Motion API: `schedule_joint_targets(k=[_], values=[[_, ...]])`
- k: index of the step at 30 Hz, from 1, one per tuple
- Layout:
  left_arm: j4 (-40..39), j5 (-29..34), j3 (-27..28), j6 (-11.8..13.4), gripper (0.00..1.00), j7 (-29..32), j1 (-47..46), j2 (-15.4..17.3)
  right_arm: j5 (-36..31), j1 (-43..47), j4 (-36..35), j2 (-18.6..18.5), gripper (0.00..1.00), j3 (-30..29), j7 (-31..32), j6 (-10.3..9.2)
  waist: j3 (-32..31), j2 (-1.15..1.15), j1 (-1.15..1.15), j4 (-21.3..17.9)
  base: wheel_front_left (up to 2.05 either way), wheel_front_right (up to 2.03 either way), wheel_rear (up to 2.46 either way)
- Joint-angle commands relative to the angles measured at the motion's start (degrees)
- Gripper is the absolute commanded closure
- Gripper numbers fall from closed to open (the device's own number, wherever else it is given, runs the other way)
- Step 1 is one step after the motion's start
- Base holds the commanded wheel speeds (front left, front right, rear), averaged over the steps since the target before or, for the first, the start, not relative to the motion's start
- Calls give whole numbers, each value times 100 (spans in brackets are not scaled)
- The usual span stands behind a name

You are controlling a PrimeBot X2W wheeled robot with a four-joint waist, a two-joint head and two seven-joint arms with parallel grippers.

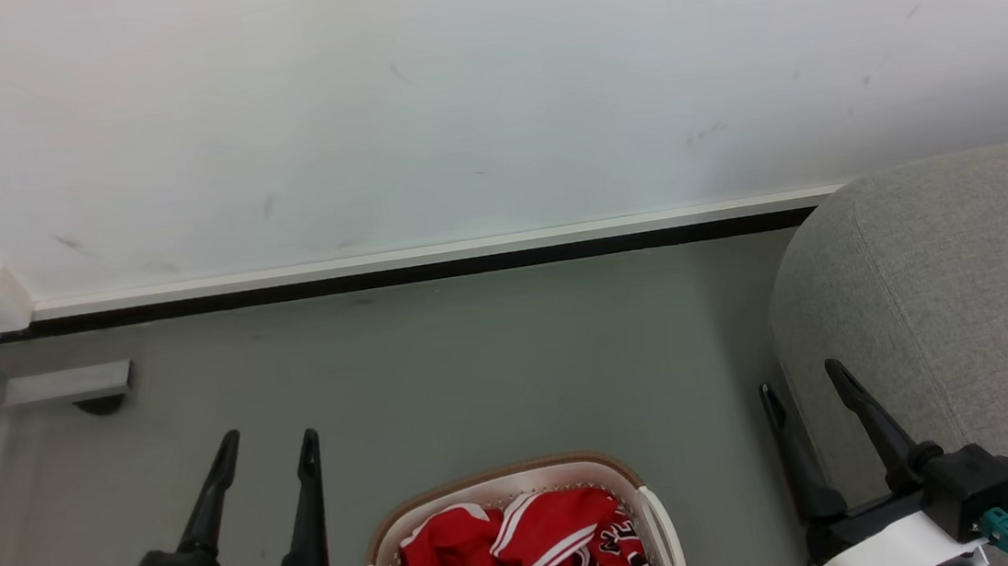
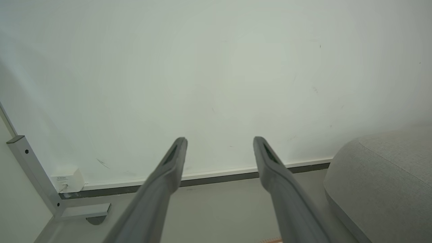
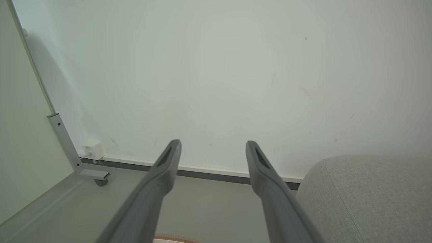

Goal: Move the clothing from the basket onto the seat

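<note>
One heap of soft red sports clothing with white stripe trim and black-and-white lettering lies crumpled in the oval white perforated plastic laundry basket with a brown rim. The basket stands on the grey-green floor, low in the middle of the head view, between the two arms. Nothing has gone to the seat yet, so the step in hand looks like the first reach.

To do it well, I would bring one claw down over the middle of the heap, well inside the rim. It should pinch a raised fold rather than a flat panel, then lift until the cloth hangs free of the rim before swinging across.

The right claw is spread and empty, and is the better choice, as it hovers just beside the large light grey upholstered seat. The left claw is likewise spread and empty over bare floor.

Counted: one basket, one seat, two claws, and one heap whose number of garments cannot be told.
</note>
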Motion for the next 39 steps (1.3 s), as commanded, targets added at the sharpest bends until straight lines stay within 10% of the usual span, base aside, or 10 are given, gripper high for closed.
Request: schedule_joint_targets(k=[1, 39], values=[[-15, -16, 28, -9, 0, -4, -3, 20, -4, -37, -4, -26, 0, -7, -20, -12, 0, 0, 0, 1, 0, 0, 0], [770, -227, 70, -248, 0, -4, -534, 175, 275, -418, -341, -24, 0, -201, -11, -12, 1125, 0, 0, -1067, 0, 0, 0]])
